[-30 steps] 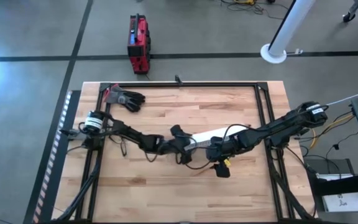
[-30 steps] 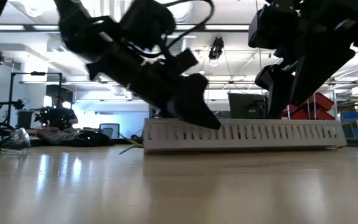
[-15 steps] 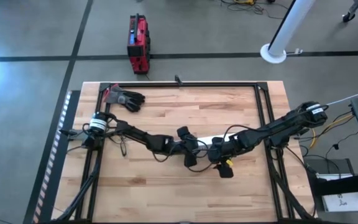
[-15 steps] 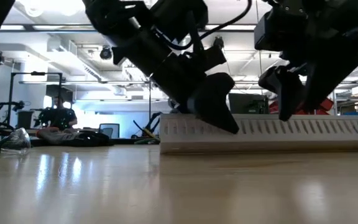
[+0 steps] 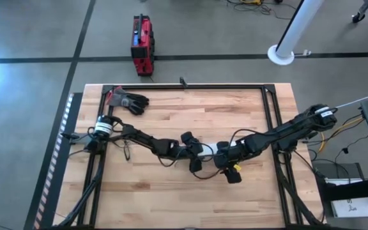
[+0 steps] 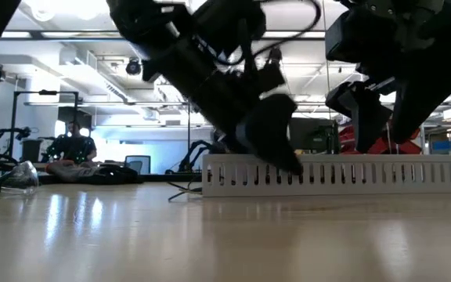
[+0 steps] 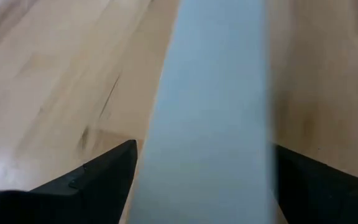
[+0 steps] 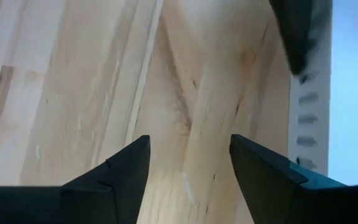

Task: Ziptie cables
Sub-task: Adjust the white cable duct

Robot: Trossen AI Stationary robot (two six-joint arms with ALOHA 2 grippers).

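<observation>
A long white slotted channel (image 6: 343,170) stands on the table's middle; in the high view only a short piece (image 5: 211,148) shows between the arms. My left gripper (image 5: 195,160) is over its left end, with the white piece (image 7: 207,112) filling the gap between its fingers. My right gripper (image 8: 188,168) hangs open just near of the channel, with bare wood between its fingers and the slotted wall (image 8: 306,124) to one side. A few thin dark cables (image 6: 182,188) lie on the table past the channel's left end. My left gripper has the white channel's smooth top face (image 7: 166,155) between its two fingers, one finger (image 7: 104,177) at each long edge. The fingers slant down from the table's left and point along the channel. The channel rests on the table along its length.
A black glove (image 5: 130,101) lies at the far left corner. Black frame rails (image 5: 270,108) run along the table's far and side edges. Clear safety glasses (image 6: 14,176) sit at the left. A person (image 6: 73,145) sits in the room behind.
My left gripper has gone toward the table's right edge and a little down. The white channel has slid the same way with it and turned, so its slotted wall now stands level across the low view.
</observation>
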